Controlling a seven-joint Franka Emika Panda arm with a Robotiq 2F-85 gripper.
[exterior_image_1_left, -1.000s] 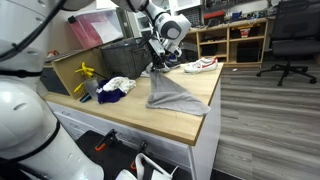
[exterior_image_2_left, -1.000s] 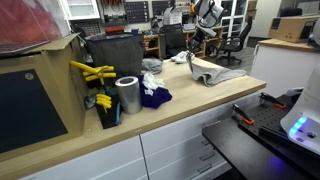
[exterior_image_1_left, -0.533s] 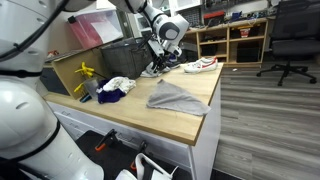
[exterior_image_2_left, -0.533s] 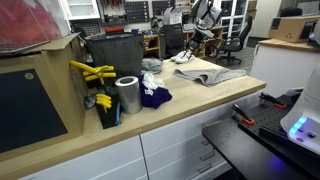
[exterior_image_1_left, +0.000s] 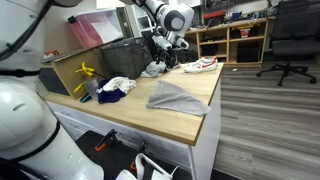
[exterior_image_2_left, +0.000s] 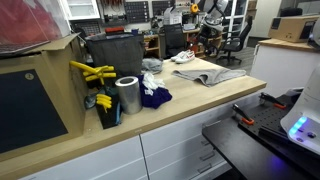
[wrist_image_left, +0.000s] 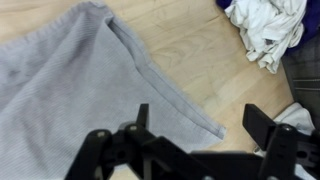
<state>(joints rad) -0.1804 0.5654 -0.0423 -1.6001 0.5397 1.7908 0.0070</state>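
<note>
Cloth (wrist_image_left: 70, 90) lying on table (wrist_image_left: 190, 50), cut off at wrist view's left edge.
Gripper (wrist_image_left: 198, 125) is hovering above, fingers spread, empty; cloth's long edge is slanting from top centre to lower right.

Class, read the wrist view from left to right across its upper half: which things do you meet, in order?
grey cloth → bare strip of wooden tabletop → crumpled white cloth
</note>
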